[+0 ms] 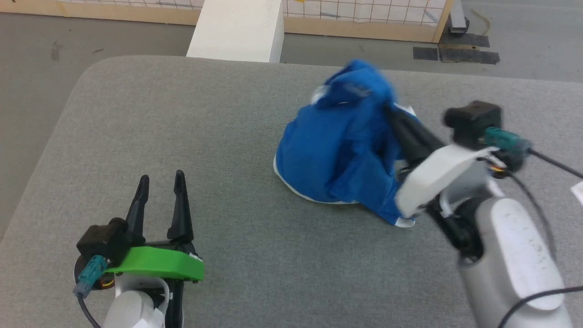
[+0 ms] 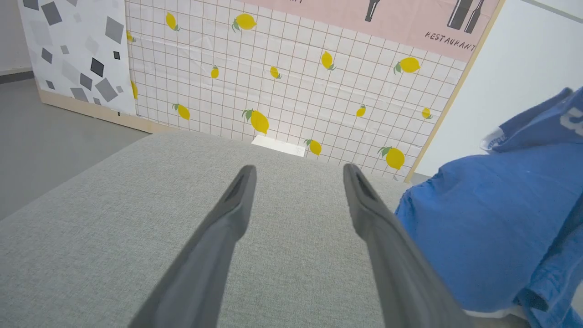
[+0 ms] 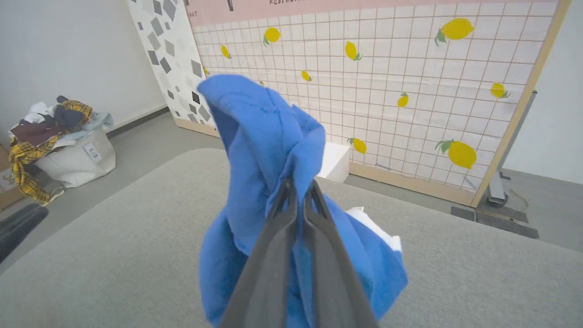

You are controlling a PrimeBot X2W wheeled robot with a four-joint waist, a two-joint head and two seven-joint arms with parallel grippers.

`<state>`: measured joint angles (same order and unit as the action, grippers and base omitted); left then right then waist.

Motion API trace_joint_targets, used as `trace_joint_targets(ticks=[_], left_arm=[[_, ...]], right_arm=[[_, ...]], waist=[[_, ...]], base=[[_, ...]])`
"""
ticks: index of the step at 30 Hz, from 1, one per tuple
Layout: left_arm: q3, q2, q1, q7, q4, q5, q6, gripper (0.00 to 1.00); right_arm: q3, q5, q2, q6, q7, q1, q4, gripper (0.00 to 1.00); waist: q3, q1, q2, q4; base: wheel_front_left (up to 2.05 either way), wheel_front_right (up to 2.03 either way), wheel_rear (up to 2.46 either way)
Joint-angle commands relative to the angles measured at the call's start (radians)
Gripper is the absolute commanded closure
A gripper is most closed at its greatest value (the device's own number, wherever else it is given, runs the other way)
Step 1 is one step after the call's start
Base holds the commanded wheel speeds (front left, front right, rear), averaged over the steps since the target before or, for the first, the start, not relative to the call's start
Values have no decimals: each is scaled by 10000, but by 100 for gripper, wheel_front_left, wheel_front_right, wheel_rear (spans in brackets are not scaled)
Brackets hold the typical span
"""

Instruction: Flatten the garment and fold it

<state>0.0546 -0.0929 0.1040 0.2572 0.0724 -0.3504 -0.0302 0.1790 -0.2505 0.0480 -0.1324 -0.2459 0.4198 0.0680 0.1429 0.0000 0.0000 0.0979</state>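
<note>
Grey table spans the head view. Garment, a crumpled blue heap with white trim, sits right of centre, its lower edge on the table and its peak standing up toward 12 o'clock. Right gripper enters from the heap's 4 o'clock, fingers closed tight on a fold at the raised peak; cloth drapes down both sides. Left gripper is at 7 o'clock of the view, fingers spread wide, nothing between them. Garment lies at its 2 o'clock, apart from it.
</note>
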Motion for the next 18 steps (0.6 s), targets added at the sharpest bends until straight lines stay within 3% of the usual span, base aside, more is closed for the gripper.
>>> trace_joint_targets(ticks=[1,8,9,10,11,18], left_arm=[[-17,57,104,45,20,68,-66,0],[2,150,97,45,161,158,-156,0],[-1,157,95,45,180,166,-165,0],[-6,163,90,45,200,176,-175,0],[-13,167,85,45,211,182,-184,0],[-30,196,30,45,273,231,-241,0]], right_arm=[[-513,381,22,17,71,-101,248,100],[-3966,3072,22,17,-544,-1178,1619,100],[-4331,3205,22,17,-642,-1330,1710,94],[-4723,3324,22,17,-708,-1502,1773,37],[-5024,3344,22,17,-711,-1615,1787,0],[-5938,2665,22,17,71,-2473,1357,0]], waist=[[19,0,0,28],[12,0,0,103],[4,0,0,98],[-6,0,0,89],[-10,0,0,74],[-79,0,0,-158]], base=[[0,0,0],[0,0,0],[0,0,0],[0,0,0],[0,0,0],[0,0,0]])
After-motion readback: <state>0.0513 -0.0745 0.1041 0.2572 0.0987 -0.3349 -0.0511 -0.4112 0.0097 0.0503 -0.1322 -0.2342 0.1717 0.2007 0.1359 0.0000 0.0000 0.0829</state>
